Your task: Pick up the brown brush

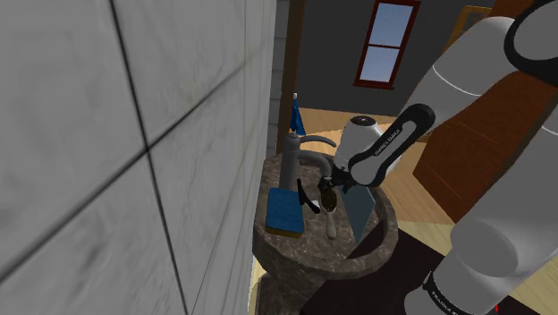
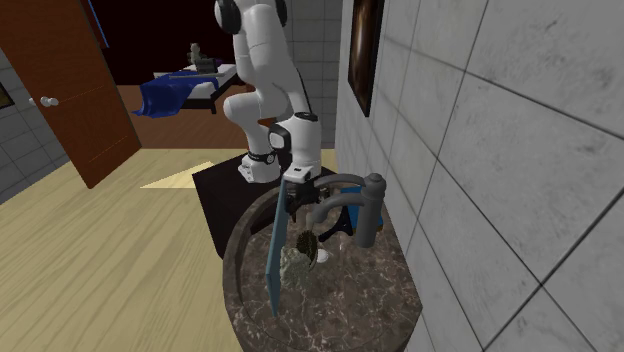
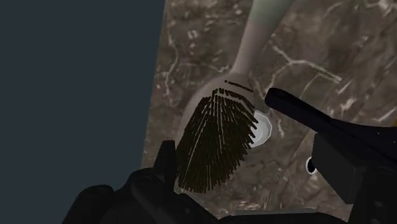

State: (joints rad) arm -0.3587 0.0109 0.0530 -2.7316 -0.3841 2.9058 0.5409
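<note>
Clamped on the oval head of the brush with dark brown bristles and a pale smooth handle (image 3: 213,143), the black two-finger pincer (image 3: 194,178) shows one finger (image 3: 167,159) pressed against the head's side in the wrist view, while the other shows at the right. That view gives the textures. The bristles are fine, straight and set in close rows. The handle narrows away toward the floor of the round brown marble basin veined in white (image 3: 305,51). A small white round drain (image 3: 266,127) sits just beside the head, and a black angular bar (image 3: 337,140) lies near it. The shoulder view shows the layout instead. The brush is inside the bowl, head up at the pincer, with the handle slanting downward. A tall grey faucet with a curved spout (image 1: 291,161) rises at the rim. A blue rectangular block (image 1: 284,213) rests on the rim beside it, against a wall of large grey tiles (image 1: 107,161). The second exterior view shows a flat slate-blue panel (image 2: 275,255) standing on edge in the basin, just beside the brush.
</note>
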